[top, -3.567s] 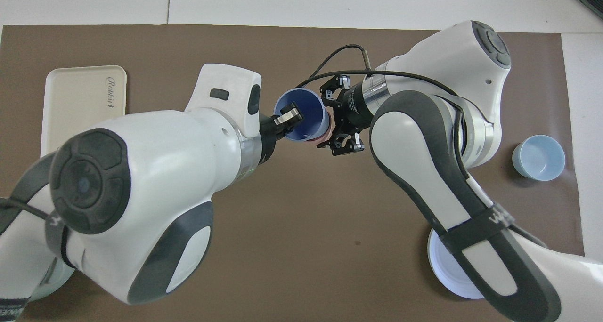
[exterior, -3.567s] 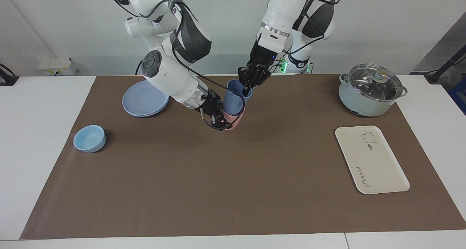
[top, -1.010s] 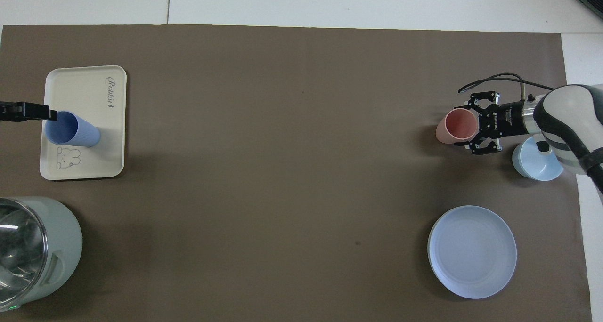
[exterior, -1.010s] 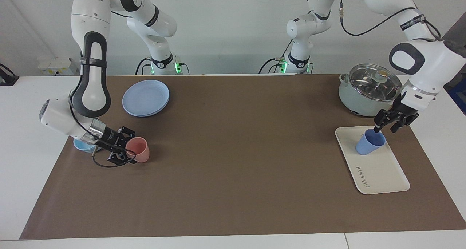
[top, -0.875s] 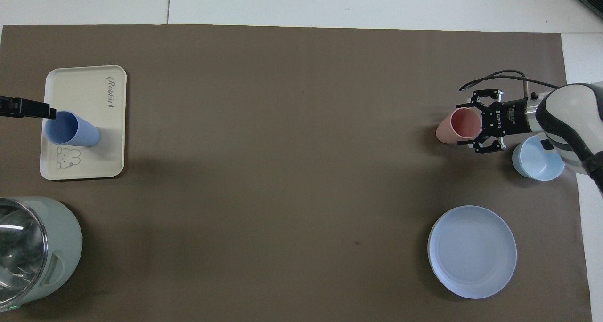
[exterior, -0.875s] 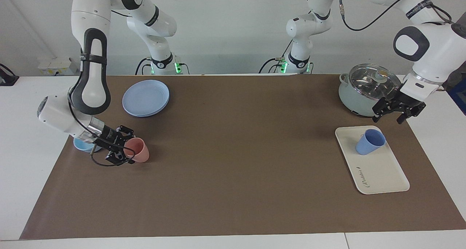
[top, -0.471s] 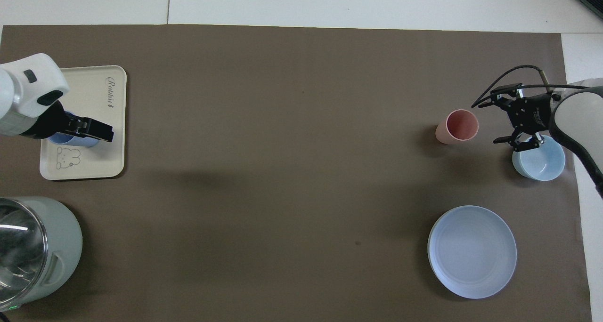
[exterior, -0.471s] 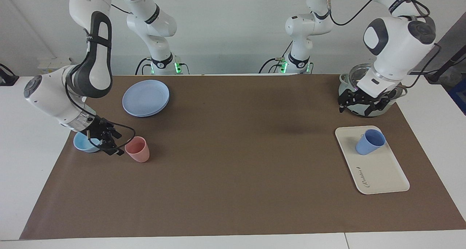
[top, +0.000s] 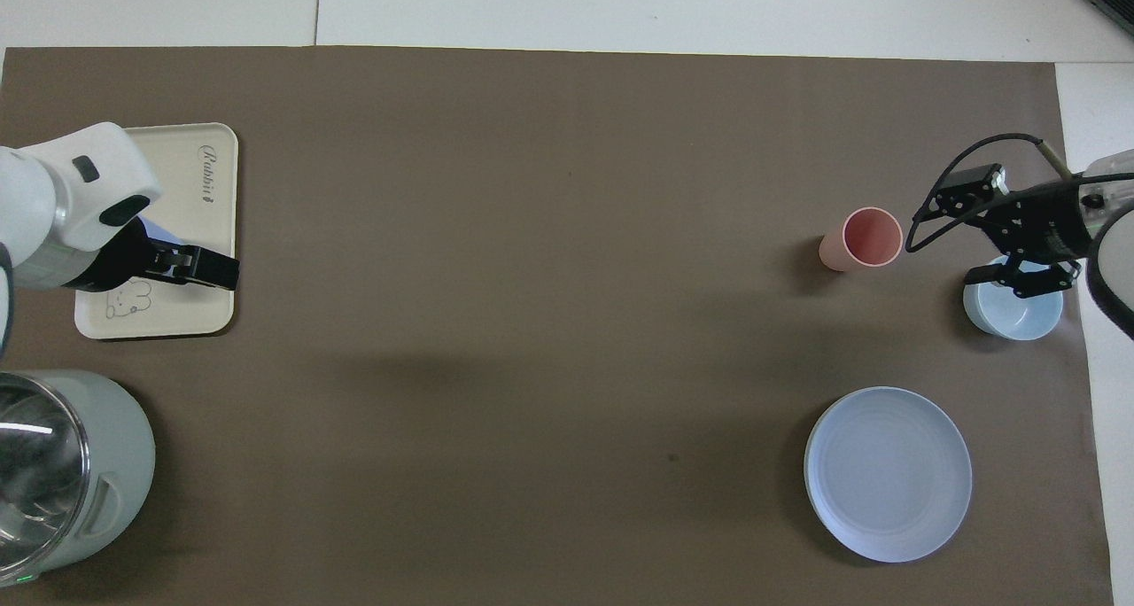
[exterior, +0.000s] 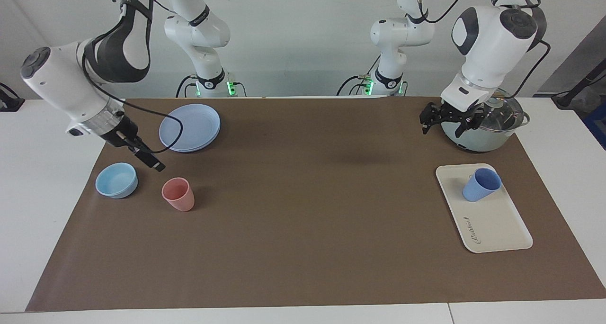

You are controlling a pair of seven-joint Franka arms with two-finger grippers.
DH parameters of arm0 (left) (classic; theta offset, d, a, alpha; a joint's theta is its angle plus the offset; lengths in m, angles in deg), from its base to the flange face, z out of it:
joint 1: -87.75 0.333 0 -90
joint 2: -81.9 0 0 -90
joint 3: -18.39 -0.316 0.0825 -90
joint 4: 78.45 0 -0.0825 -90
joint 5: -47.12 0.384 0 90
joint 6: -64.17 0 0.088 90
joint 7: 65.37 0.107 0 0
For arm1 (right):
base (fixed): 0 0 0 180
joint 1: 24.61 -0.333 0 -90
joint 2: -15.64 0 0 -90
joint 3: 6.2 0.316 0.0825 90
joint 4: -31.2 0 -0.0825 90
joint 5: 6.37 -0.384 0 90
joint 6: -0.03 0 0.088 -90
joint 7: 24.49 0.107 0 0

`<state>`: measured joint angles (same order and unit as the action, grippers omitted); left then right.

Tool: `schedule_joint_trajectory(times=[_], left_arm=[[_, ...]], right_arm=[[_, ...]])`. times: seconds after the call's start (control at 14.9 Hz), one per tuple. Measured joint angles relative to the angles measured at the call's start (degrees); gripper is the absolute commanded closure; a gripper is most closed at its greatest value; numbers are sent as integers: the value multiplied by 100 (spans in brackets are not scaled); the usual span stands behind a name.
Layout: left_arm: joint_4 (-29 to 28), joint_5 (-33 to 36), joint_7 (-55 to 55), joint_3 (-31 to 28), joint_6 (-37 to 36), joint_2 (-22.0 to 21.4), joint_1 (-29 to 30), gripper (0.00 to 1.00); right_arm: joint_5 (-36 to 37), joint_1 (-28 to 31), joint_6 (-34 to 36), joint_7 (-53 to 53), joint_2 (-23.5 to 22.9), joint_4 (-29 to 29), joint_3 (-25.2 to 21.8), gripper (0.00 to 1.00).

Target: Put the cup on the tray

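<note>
The periwinkle-blue cup [exterior: 480, 184] stands on the cream tray [exterior: 494, 222], at the end with the bear drawing, nearer to the robots. Nothing holds it. My left gripper [exterior: 442, 124] is open and empty, up in the air near the tray, apart from the cup. In the overhead view my left gripper [top: 202, 268] covers most of the cup [top: 156, 231] on the tray [top: 208, 194]. My right gripper [exterior: 150, 159] is open and empty, raised over the mat near the pink cup; it also shows in the overhead view [top: 982, 227].
A pink cup [exterior: 178, 194] stands upright beside a light-blue bowl [exterior: 116, 180] at the right arm's end. A round blue plate [exterior: 190, 127] lies nearer to the robots. A lidded pot [exterior: 483, 120] stands nearer to the robots than the tray.
My left gripper has let go of the blue cup on the tray, then risen and drawn back toward the pot. My right gripper has left the pink cup and lifted away.
</note>
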<state>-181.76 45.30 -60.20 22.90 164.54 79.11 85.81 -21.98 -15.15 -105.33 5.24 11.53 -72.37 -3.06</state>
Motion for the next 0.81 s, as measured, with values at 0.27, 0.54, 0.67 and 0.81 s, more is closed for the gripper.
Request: schedule_joint_trajectory(times=[0.27, 0.54, 0.67, 0.81], left_arm=[[724, 1, 0, -88, -763, -94, 4, 0], [877, 3, 0, -92, -963, -78, 4, 0], [877, 7, 0, -101, -1013, -66, 4, 0], [905, 21, 0, -105, -1122, -66, 4, 0]], right_arm=[[603, -828, 417, -697, 565, -1, 48, 1], [1573, -1442, 438, -841, 640, 135, 80, 1], [1734, -1460, 655, -1308, 585, 405, 77, 1], [1806, -1433, 861, -1708, 510, 727, 49, 1]])
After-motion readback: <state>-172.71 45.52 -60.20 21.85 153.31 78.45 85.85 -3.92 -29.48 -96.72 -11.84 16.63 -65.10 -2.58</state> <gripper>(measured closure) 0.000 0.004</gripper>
